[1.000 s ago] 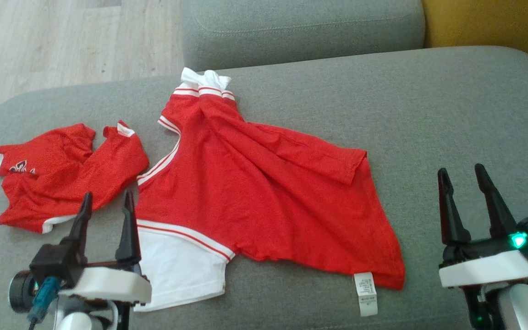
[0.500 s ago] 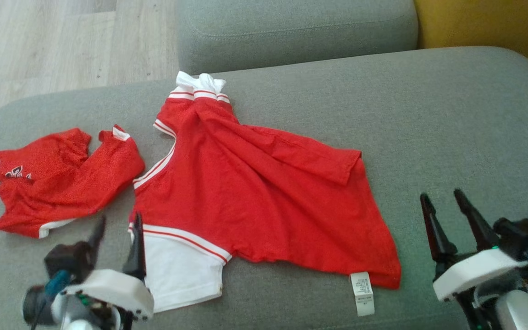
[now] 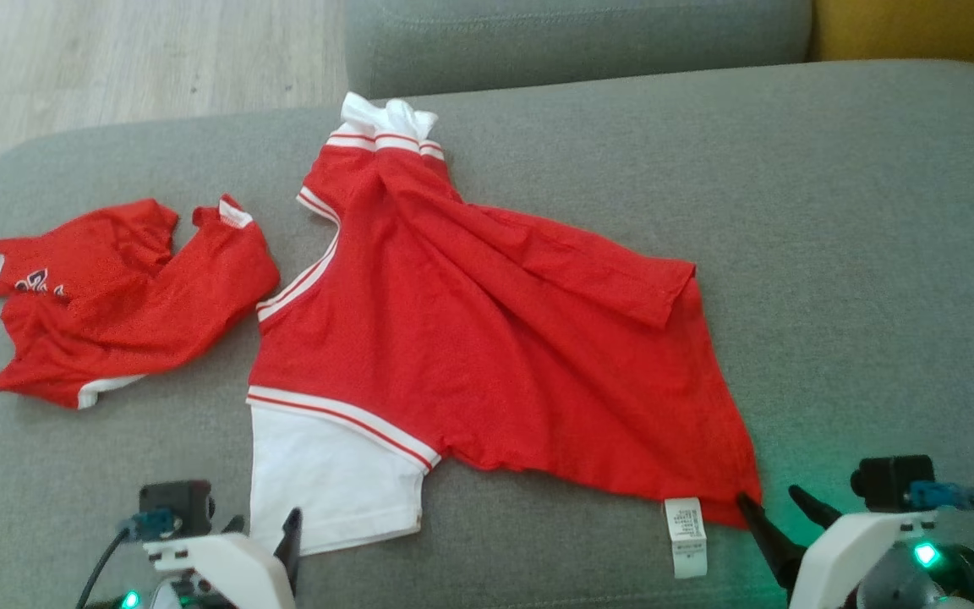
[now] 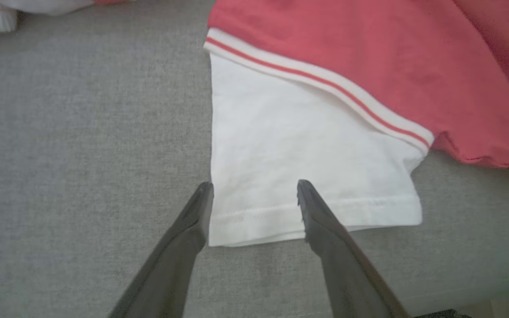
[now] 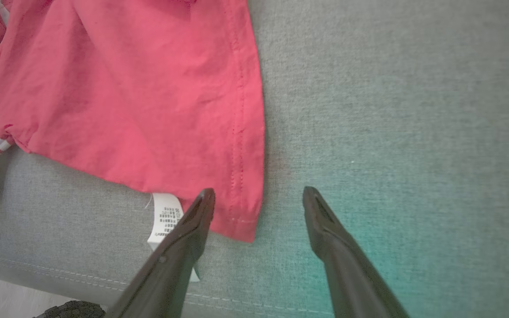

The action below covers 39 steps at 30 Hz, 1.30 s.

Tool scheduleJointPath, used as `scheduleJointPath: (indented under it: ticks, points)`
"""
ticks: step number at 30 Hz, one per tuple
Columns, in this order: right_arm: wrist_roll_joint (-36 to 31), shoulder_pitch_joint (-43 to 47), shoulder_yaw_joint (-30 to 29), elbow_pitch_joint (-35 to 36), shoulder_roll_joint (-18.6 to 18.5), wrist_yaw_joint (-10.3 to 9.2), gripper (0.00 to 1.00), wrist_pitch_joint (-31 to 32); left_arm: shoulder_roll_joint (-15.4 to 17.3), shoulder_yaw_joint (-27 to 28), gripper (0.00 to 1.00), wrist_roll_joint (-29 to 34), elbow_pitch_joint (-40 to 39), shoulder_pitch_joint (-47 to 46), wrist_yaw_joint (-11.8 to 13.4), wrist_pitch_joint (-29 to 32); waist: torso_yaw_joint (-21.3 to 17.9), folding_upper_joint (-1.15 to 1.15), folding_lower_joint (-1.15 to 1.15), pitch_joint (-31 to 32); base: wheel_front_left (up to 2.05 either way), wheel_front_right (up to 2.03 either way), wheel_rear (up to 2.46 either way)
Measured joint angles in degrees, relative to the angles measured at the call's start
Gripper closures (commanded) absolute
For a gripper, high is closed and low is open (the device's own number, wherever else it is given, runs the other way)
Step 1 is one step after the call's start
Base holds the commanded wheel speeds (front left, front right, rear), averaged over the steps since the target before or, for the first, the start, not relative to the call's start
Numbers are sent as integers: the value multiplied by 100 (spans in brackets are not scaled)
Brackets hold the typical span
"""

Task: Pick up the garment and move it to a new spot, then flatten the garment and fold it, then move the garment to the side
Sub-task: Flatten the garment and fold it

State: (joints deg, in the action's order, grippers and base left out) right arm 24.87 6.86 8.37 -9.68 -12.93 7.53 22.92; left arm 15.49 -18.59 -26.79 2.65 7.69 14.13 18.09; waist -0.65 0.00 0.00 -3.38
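A red garment [image 3: 487, 338] with white striped trim lies spread and creased on the grey sofa seat [image 3: 876, 254]. Its white sleeve [image 3: 326, 474] points toward me. My left gripper [image 3: 263, 529] is open at the sleeve's near hem. In the left wrist view, the left gripper [image 4: 254, 187] straddles the left corner of the sleeve [image 4: 303, 145]. My right gripper [image 3: 770, 501] is open at the garment's near right corner, beside the white care label [image 3: 684, 537]. In the right wrist view, the right gripper [image 5: 259, 193] brackets the red hem corner [image 5: 241, 221], its left finger over the label [image 5: 166, 216].
A second red garment [image 3: 115, 296] lies crumpled on the seat's left end. The sofa's back cushion [image 3: 571, 34] rises behind, with wooden floor [image 3: 115, 59] at the far left and something yellow [image 3: 918, 25] at the far right. The seat's front edge runs just below both grippers.
Both grippers have drawn back and down to the garment's near edge, staying open. The camera has shifted slightly. The garments lie as before.
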Motion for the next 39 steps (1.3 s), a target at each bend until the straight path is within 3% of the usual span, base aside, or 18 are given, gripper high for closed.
scheduleJointPath:
  ticks: [7, 17, 18, 19, 20, 21, 22, 23, 29, 35, 39]
  points:
    - [1, -30, 191, -176, 34, 0, 0, 164, -4, 1, 0, -92, 530, -37, -16, 81, 13, 0, 0, -138, 0, 0, 0]
    - [74, -260, 511, -430, 34, 0, 0, -30, -89, -18, 0, -241, 1039, -443, -277, -19, -59, 0, 0, -194, 0, 0, 0]
    - [108, -291, 550, -454, 33, 0, 2, -35, -101, -15, 10, -303, 1046, -449, -307, 3, -68, 0, 0, -198, 0, 0, 0]
    - [132, -303, 584, -471, 27, 0, 16, -86, -105, -9, 38, -352, 1050, -456, -322, 9, -73, 0, 0, -197, 0, 0, 0]
    - [137, -309, 610, -491, 24, 0, 35, -127, -105, 2, 57, -374, 1056, -458, -333, 23, -77, 0, 0, -196, 0, 0, 0]
    - [151, -316, 647, -516, 12, 0, 58, -191, -105, 3, 87, -377, 1061, -458, -339, 27, -80, 0, 0, -192, 0, 0, 0]
    - [196, -322, 701, -542, -13, 0, 93, -264, -112, 0, 100, -402, 1066, -458, -361, 33, -80, 0, 0, -186, 0, 0, 0]
    - [244, -338, 767, -583, -34, 0, 100, -323, -116, -13, 100, -438, 1068, -458, -398, 49, -79, 0, 0, -176, 0, 0, 0]
    - [417, -428, 984, -535, -200, 0, 100, -946, -137, 34, 100, -471, 943, -437, -403, -147, -52, 0, 0, -102, 0, 0, 0]
    - [849, -654, 1054, 47, -480, 0, 100, -1532, -30, 116, 100, -405, 292, -443, -388, -453, -45, 0, 0, -82, 0, 0, 0]
    - [1230, -1084, 1218, 386, -706, 0, 100, -1626, 36, 212, 100, -413, -163, -809, -506, -509, -43, 0, 0, -239, 0, 0, 0]
